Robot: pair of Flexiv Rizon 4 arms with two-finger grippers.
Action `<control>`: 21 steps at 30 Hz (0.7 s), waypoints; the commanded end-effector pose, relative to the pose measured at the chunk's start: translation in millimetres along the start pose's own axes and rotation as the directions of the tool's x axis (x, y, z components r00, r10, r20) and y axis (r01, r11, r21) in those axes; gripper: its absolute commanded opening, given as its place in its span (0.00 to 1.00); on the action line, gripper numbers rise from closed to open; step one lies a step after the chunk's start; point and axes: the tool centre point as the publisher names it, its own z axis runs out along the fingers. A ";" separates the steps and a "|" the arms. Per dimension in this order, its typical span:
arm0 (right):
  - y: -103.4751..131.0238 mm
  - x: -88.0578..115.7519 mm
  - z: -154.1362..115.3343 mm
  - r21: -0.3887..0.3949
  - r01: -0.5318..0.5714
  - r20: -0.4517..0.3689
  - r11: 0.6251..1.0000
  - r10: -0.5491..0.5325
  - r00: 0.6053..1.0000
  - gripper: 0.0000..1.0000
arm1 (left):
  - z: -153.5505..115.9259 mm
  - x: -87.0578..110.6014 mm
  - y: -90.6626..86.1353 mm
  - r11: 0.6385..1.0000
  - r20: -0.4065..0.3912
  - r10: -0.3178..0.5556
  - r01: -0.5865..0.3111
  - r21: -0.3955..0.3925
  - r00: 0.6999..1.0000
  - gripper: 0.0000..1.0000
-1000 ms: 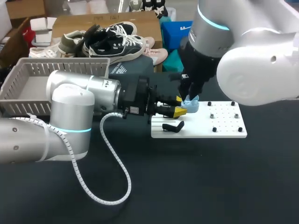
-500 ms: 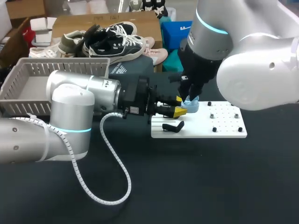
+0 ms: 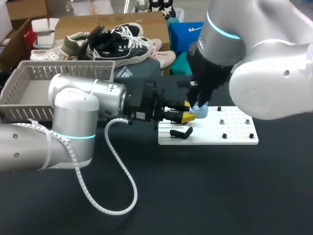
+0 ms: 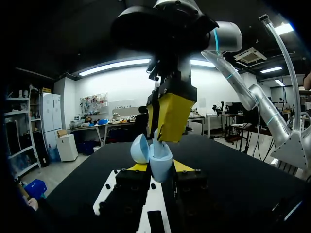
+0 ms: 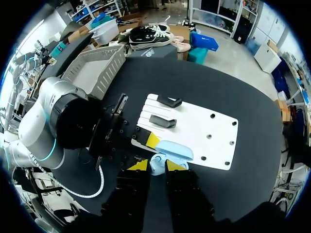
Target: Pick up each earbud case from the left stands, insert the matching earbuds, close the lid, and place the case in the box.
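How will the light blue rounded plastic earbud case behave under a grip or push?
The light blue rounded plastic earbud case looks smooth and curved, so it may slip or twist in the left gripper. Its open lid juts sideways, so a downward push might tilt it. It looks hard, likely stiff.

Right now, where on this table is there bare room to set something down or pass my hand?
Bare: the black tabletop between the white peg board and the near edge, right of the coiled white cable. Crowded: the board's back left corner, where the left pincer and right pincer meet at the light blue earbud case.
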 end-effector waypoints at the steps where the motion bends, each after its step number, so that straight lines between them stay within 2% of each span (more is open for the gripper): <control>1: 0.1 2.4 1.3 0.005 -0.001 0.010 1.000 0.001 1.000 0.00 | 0.4 0.3 -0.3 1.000 0.001 0.001 -0.001 -0.003 1.000 0.00; 13: 2.2 1.7 5.0 0.020 0.024 0.005 1.000 -0.024 1.000 0.00 | 0.4 0.3 -0.3 1.000 0.001 0.001 -0.001 -0.003 1.000 0.00; 14: 2.2 1.7 5.0 0.022 0.024 0.005 0.999 -0.024 1.000 0.16 | 0.4 0.3 -0.3 1.000 0.001 0.001 -0.001 -0.003 1.000 0.00; 16: 2.7 1.2 4.6 0.024 0.024 0.005 0.999 -0.024 1.000 0.30 | 0.4 0.3 -0.3 1.000 0.001 0.001 -0.001 -0.003 1.000 0.00; 18: 3.0 0.8 4.1 0.026 0.024 0.008 0.999 -0.024 1.000 0.37 | 0.4 0.3 -0.3 1.000 0.001 0.001 -0.001 -0.003 1.000 0.00; 21: 3.5 1.0 2.6 0.027 0.025 0.010 0.999 -0.025 1.000 0.40 | 0.4 0.3 -0.3 1.000 0.001 0.001 -0.001 -0.003 1.000 0.00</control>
